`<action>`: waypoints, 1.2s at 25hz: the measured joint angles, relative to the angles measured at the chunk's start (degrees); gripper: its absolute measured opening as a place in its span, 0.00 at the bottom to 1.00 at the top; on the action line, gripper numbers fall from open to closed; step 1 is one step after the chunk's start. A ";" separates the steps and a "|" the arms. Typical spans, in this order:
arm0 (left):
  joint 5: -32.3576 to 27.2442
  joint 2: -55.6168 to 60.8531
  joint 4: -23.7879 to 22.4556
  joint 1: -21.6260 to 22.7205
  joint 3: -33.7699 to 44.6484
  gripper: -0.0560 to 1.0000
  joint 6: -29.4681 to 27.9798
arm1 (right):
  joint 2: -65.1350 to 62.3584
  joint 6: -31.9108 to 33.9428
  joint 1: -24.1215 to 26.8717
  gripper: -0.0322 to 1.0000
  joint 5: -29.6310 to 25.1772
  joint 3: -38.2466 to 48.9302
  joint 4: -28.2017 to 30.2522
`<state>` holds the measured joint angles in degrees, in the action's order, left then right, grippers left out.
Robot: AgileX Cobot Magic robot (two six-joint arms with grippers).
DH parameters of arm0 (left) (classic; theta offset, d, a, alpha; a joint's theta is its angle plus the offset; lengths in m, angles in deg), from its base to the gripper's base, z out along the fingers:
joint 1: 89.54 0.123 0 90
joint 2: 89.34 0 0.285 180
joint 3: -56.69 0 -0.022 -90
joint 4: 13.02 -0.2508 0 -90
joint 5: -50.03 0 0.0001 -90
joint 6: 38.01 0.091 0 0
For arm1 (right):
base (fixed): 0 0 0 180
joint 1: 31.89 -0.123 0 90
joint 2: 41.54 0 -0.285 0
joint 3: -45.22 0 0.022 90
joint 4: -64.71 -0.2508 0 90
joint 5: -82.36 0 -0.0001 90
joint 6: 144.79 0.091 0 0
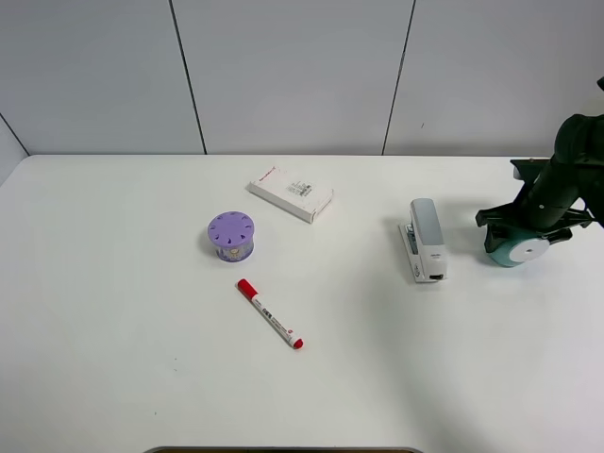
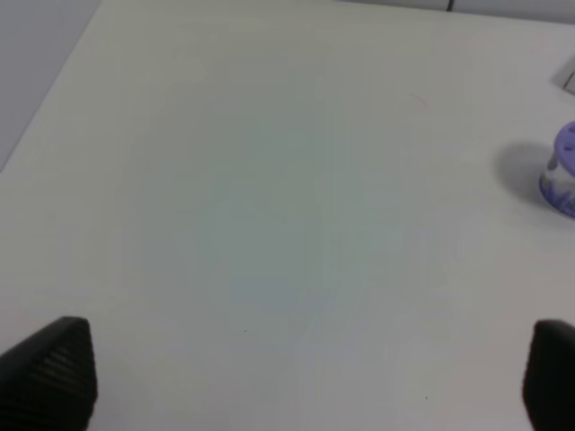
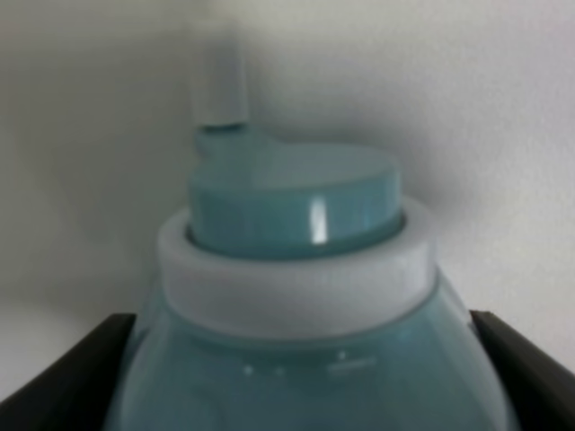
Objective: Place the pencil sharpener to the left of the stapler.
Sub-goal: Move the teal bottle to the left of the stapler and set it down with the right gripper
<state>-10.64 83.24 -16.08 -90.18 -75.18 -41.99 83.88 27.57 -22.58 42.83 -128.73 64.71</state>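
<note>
The teal pencil sharpener (image 1: 517, 247) lies on the table at the far right, its flat white round end face turned toward the front. In the right wrist view its teal body (image 3: 296, 296) with white collar and small knob fills the frame. My right gripper (image 1: 525, 226) straddles it, and both black fingers (image 3: 81, 368) press against its sides. The stapler (image 1: 427, 239), grey top over white base, lies just left of the sharpener, pointing front to back. My left gripper (image 2: 305, 377) is open over bare table and does not show in the exterior high view.
A purple cylinder with holes on top (image 1: 231, 235) stands left of centre, also at the edge of the left wrist view (image 2: 564, 180). A flat white box (image 1: 291, 193) lies behind it. A red-capped marker (image 1: 270, 314) lies in front.
</note>
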 joint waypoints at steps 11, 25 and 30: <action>0.00 0.00 0.00 0.00 0.00 0.96 0.00 | -3.06 0.00 0.00 0.69 -0.36 0.00 0.42; 0.00 0.00 0.00 0.00 0.00 0.96 0.00 | -14.24 1.56 -0.52 0.69 -6.37 0.00 0.00; 0.00 0.00 0.00 0.00 0.00 0.96 0.00 | -16.37 3.74 -3.34 0.69 -9.52 -1.06 -1.28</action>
<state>-10.64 83.24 -16.08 -90.18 -75.18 -41.99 67.51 31.31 -25.92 33.31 -129.79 63.43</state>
